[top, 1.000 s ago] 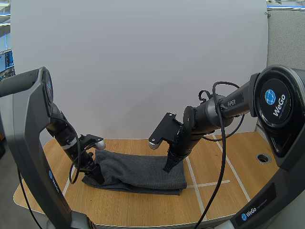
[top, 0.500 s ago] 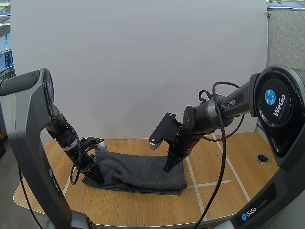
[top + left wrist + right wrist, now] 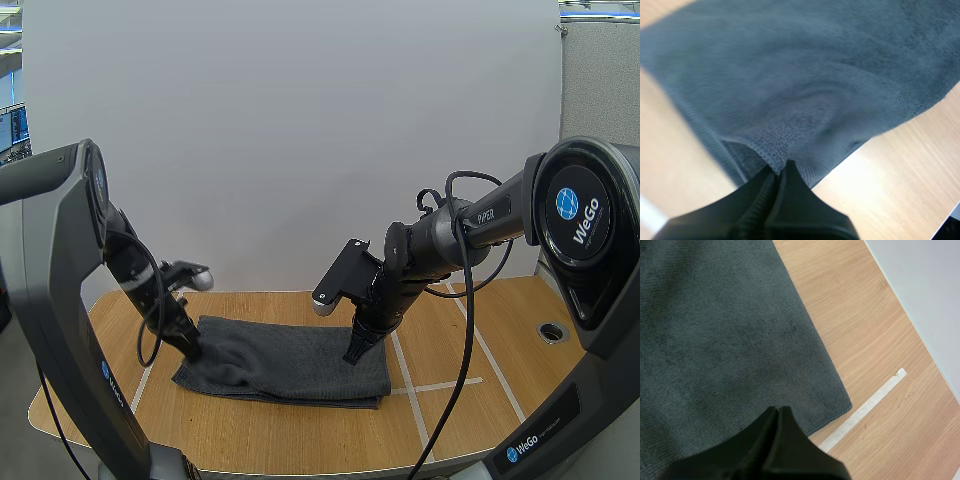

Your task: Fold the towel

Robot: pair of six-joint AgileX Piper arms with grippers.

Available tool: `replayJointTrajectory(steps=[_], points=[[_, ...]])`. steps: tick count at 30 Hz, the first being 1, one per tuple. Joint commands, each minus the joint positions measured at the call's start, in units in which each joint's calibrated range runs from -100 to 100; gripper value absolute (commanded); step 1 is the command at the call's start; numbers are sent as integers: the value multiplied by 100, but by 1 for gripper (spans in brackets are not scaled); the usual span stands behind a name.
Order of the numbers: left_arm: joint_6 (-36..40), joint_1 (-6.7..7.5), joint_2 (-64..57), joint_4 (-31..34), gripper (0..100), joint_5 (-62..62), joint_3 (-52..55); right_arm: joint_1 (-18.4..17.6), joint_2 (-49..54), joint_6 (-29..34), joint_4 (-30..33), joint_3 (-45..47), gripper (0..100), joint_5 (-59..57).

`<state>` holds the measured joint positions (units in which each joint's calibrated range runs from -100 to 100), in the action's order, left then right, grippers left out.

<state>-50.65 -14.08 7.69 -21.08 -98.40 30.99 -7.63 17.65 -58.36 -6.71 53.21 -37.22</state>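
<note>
Left pincer (image 3: 191, 349) has lifted, clamped on towel (image 3: 300, 365) corner | right pincer (image 3: 351, 354) closed, tip just above towel | let go of corner, edges aligned

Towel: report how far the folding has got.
Done: the dark grey towel lies on the table as a long strip, its front edge apparently doubled, so one fold seems made. In hand: the left gripper pinches its left edge, lifted slightly; the right gripper, shut, points at the right part. Left: letting go of that edge.
</note>
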Motion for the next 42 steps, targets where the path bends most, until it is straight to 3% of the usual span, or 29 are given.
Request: replayJointTrajectory(steps=[1,6,12,14,15,16,19,20,21,27,34,40,42], points=[[62,-276,-188,154,0,-160,-182,16,23,-50,-30,20,0,-46],[-17,-463,-47,153,0,-160,-182,16,23,-50,-30,20,0,-46],[-51,-472,308,-286,0,-160,-140,16,23,-50,-77,20,0,-127],[-51,-472,375,-332,7,-160,-127,16,23,-50,-77,20,0,-188],[-51,-472,392,-341,13,-160,-123,16,23,-50,-77,20,0,-207],[-51,-472,403,-318,25,-160,-123,16,23,-50,-77,20,0,-207],[-51,-472,403,-285,69,-160,-123,16,23,-50,-77,20,0,-207],[-51,-472,403,-285,89,-160,-123,16,23,-50,-77,20,0,-207],[-38,-472,403,-285,100,-160,-123,16,23,-50,-77,20,0,-207],[-15,-472,235,-310,100,-160,-439,16,23,-50,-100,20,0,19],[-56,-418,64,-1282,100,-160,-995,16,-119,-50,-505,-159,0,237],[-102,-132,64,-1299,0,-160,-1008,16,-575,-180,-1040,-538,0,-252],[-103,-57,64,-1299,0,-160,-1008,16,-709,-329,-1336,-597,0,-466]])
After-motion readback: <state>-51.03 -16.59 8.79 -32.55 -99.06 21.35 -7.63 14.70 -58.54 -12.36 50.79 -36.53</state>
